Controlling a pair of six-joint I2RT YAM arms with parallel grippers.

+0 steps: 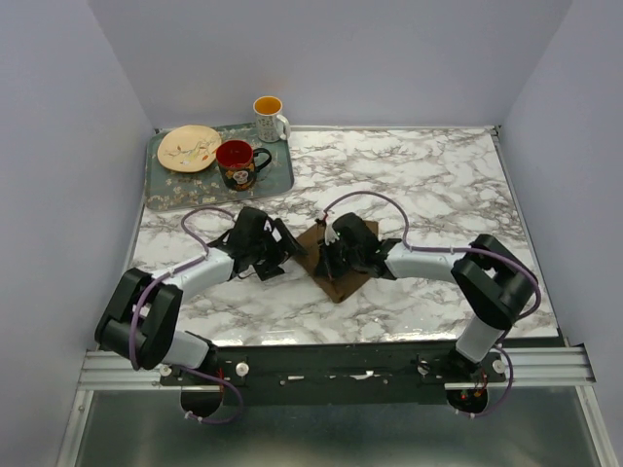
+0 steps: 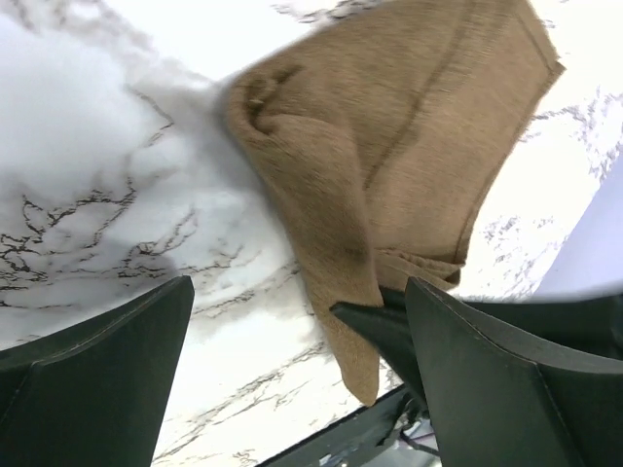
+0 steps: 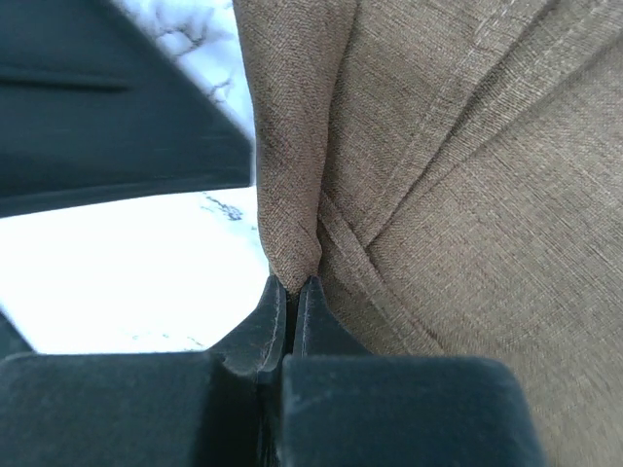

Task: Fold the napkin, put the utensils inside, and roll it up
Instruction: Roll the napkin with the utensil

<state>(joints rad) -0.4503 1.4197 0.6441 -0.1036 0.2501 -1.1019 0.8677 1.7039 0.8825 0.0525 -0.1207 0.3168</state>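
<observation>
The brown napkin (image 1: 343, 284) lies partly rolled on the marble table (image 1: 428, 185), between the two arms. My right gripper (image 1: 324, 258) is shut on a fold at the roll's near end (image 3: 290, 277); the cloth (image 3: 467, 195) covers the middle and right of the right wrist view. My left gripper (image 1: 291, 249) sits just left of the napkin with its jaws wide apart and nothing between them (image 2: 302, 375). In the left wrist view the napkin (image 2: 409, 136) hangs over the marble, with a right fingertip (image 2: 384, 326) across the roll just above its lower end. The utensils are hidden.
A grey tray (image 1: 165, 190) at the back left holds a patterned plate (image 1: 189, 148) and a red mug (image 1: 237, 163). A white mug with a yellow inside (image 1: 269, 117) stands at the tray's far corner. Walls enclose the table.
</observation>
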